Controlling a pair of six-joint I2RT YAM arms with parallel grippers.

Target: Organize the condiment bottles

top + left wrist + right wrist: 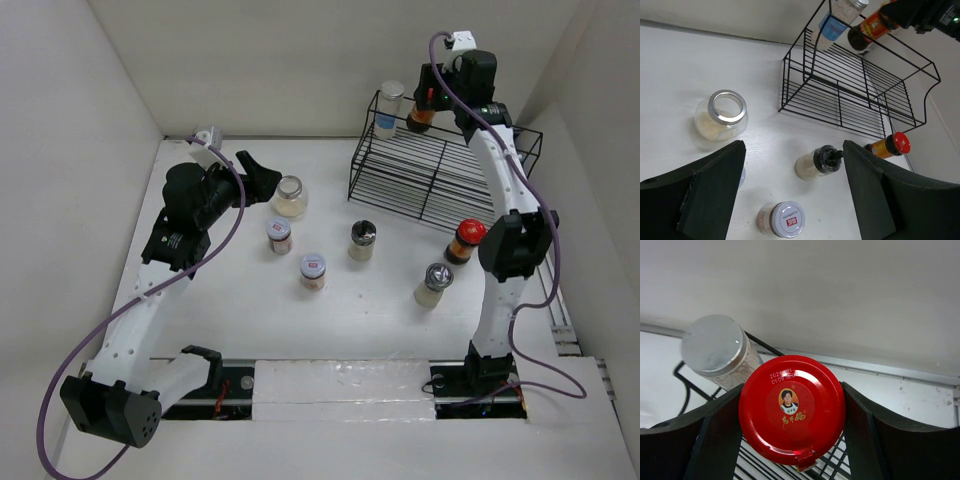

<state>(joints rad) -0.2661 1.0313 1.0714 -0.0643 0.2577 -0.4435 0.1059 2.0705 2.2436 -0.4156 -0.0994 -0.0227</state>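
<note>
Right wrist view: a red-lidded dark-sauce glass bottle (791,409) is clamped between the right fingers (715,440) at the black wire rack's (420,170) top, beside a silver-lidded jar (715,346); left fingers (705,195) are held apart, empty

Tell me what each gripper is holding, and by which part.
Right gripper: the red-capped sauce jar, gripped on both sides of its cap. Left gripper: nothing; it is open.
</note>
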